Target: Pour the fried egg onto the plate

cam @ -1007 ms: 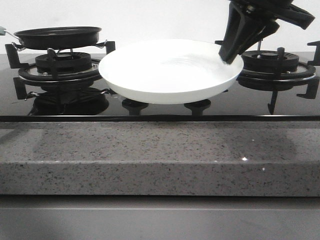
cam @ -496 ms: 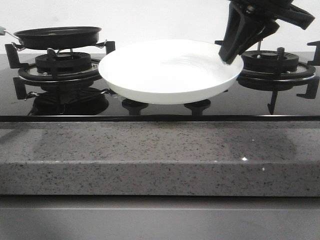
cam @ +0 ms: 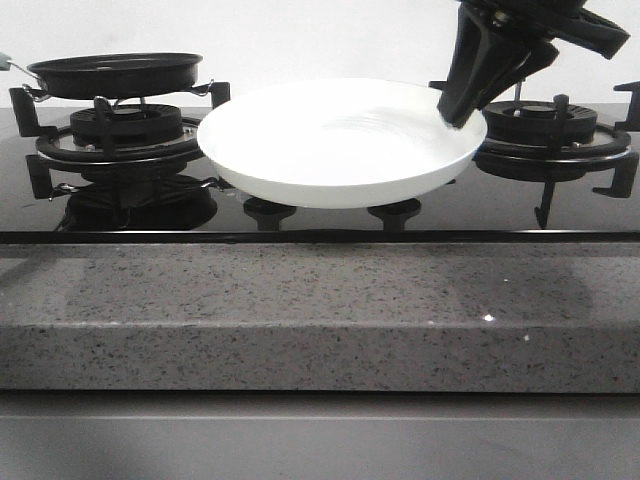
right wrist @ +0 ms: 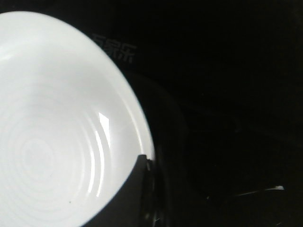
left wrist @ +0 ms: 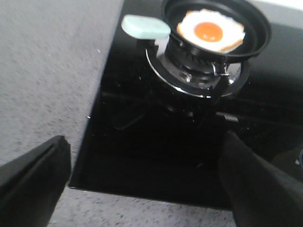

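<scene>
Plate (cam: 340, 140): wide, shallow, glossy white dish, centre of the front view, raised above the black glass hob (cam: 500, 205) between the two burners. Nothing lies in it. Faint concentric rings show in its well in the right wrist view (right wrist: 52, 137).

Right gripper (cam: 458, 108): comes down from the upper right of the front view; its dark fingers are closed on the plate's right rim and hold the dish up. In the right wrist view one finger (right wrist: 125, 198) overlaps the rim at the lower centre of the frame.

Fried egg (left wrist: 210, 31): white with browned edges and an orange yolk, lying flat in the frying pan, upper centre-right of the left wrist view. It cannot be seen in the front view, where the pan's wall hides it.

Frying pan (cam: 118, 73): black, round, shallow, resting on the left burner's pan support (cam: 115, 135), upper left of the front view. Its pale green handle (left wrist: 144, 27) points toward the grey worktop side in the left wrist view. Pan and plate are near each other but apart.

Left gripper (left wrist: 142, 189): not seen in the front view. In the left wrist view its two dark fingers sit at the lower corners, jaws spread wide, holding nothing, well short of the pan.

Right burner (cam: 555, 130): black support behind the plate's right edge.

Worktop (cam: 320, 310): speckled grey stone, running across the front of the hob.
</scene>
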You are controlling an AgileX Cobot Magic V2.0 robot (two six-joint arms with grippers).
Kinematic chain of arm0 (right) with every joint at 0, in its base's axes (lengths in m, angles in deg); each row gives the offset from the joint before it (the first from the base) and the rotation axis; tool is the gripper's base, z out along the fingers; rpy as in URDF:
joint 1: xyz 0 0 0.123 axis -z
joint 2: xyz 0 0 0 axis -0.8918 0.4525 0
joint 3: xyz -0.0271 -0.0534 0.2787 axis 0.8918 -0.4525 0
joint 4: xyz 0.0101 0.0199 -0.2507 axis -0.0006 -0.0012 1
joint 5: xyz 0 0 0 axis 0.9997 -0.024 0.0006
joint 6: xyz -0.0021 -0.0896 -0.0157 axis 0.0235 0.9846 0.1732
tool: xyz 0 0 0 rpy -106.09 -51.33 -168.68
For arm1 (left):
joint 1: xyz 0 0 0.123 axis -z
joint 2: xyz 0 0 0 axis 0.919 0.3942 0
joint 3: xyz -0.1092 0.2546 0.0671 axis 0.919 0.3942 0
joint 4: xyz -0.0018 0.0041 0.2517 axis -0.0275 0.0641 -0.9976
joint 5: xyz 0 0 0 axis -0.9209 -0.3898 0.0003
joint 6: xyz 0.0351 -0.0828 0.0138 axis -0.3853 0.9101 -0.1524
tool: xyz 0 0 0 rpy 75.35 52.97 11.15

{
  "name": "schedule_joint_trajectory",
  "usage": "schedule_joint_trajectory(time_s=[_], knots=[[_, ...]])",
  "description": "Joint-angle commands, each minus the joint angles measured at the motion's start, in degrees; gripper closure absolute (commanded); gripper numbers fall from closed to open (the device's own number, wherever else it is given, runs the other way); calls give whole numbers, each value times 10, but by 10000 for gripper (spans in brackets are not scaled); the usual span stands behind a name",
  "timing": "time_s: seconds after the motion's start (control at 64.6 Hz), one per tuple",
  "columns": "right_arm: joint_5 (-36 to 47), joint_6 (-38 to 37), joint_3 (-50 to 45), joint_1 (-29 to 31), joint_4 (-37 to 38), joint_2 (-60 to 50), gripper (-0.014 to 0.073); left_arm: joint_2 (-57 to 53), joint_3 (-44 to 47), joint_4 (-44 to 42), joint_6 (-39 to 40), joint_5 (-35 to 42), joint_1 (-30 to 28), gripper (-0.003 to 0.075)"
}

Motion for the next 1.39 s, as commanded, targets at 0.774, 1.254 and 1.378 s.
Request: schedule_joint_trajectory(time_s=[0.774, 1.254, 1.378], knots=[[24, 5, 14, 0, -12, -26, 662, 445, -222, 719, -271, -161, -162, 247], [24, 5, 14, 0, -12, -26, 662, 463, -225, 751, -272, -161, -172, 389], [24, 5, 14, 0, -12, -26, 662, 463, -226, 760, -272, -162, -173, 397]])
